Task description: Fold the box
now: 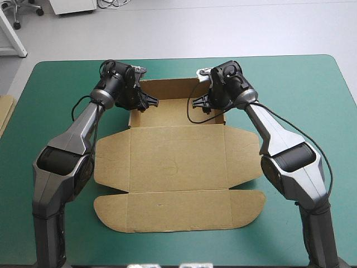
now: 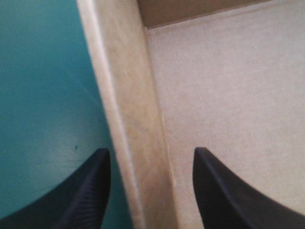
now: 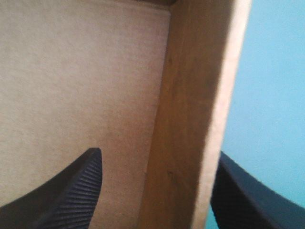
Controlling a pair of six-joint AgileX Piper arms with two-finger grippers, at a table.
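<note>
Brown box [image 1: 178,162] sits mid-table on the teal-green cover [image 1: 312,84], partly built: far section has its walls up, near panels and the rounded lid flap [image 1: 178,209] lie flat toward the near edge. Left gripper [image 1: 146,103] [image 2: 151,150] is at the far-left wall [image 2: 124,119], black fingers wide apart and straddling it, one outside over the cover, one inside over the box floor, gripping nothing. Right gripper [image 1: 202,102] [image 3: 159,152] is the same at the far-right wall [image 3: 190,95], fingers spread either side, not clamped. Strip of extra board [image 1: 4,111] at the table's left edge.
</note>
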